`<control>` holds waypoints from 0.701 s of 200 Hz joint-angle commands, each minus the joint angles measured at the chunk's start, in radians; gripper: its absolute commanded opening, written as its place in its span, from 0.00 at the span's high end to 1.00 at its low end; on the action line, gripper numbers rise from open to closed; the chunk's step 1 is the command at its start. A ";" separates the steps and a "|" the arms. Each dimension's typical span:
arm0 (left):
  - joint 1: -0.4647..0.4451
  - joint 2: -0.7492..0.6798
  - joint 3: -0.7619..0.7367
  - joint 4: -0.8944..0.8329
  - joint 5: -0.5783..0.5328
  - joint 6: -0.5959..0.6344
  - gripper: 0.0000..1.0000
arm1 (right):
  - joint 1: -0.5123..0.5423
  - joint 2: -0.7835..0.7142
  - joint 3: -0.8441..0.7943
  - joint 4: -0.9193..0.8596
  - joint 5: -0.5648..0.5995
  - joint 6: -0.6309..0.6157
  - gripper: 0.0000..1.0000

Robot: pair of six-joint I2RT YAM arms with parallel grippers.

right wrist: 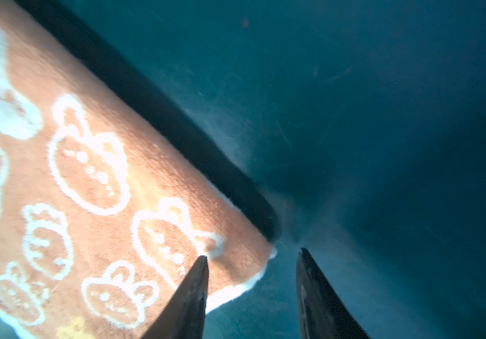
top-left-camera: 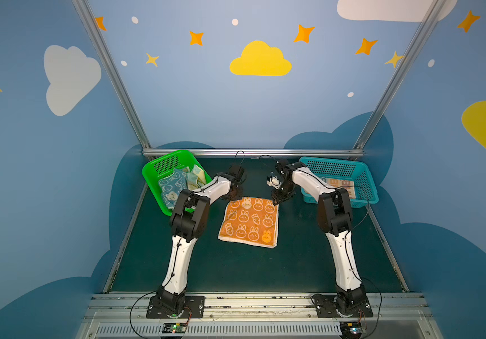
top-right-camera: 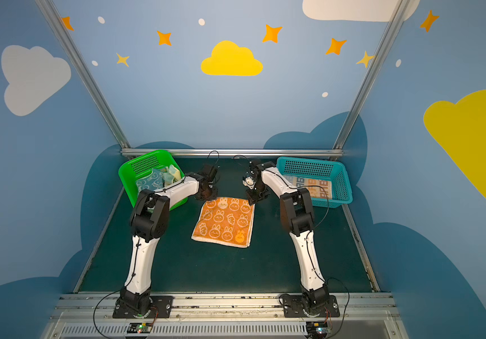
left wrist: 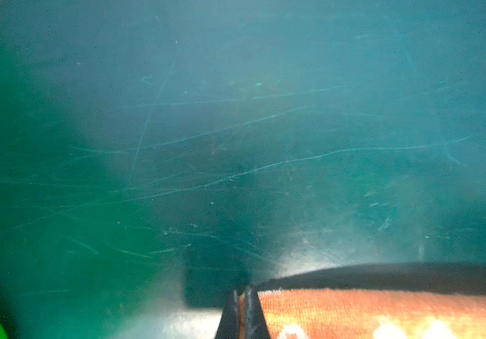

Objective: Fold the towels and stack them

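Green basket [top-left-camera: 165, 163] holds blue towel [top-left-camera: 171, 187] and yellow towel [top-left-camera: 197, 176]; teal basket [top-left-camera: 332, 168], a lettered towel [top-left-camera: 344, 185]. My left gripper [left wrist: 241, 290] closed, right gripper [right wrist: 254, 254] spread.

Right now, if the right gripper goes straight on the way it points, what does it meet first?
Most likely the corner of the orange towel: the right gripper has its open jaws astride it, one over cloth, one over bare table. How far off is hard to judge.

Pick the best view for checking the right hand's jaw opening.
Right wrist view: the right hand is close up, jaws apart, straddling a corner of the orange towel. Both top views show it only as a dark shape at that corner; gap unreadable. Left wrist view misses it.
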 commanded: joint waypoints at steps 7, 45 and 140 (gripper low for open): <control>0.011 -0.002 0.002 -0.092 0.000 0.010 0.96 | -0.004 0.050 0.108 -0.070 -0.038 0.008 0.55; 0.012 -0.003 -0.008 -0.089 0.009 0.002 0.96 | -0.004 0.084 0.117 -0.089 -0.048 0.052 0.58; 0.012 -0.016 -0.008 -0.090 0.013 0.003 0.96 | -0.014 0.132 0.127 -0.110 -0.060 0.125 0.68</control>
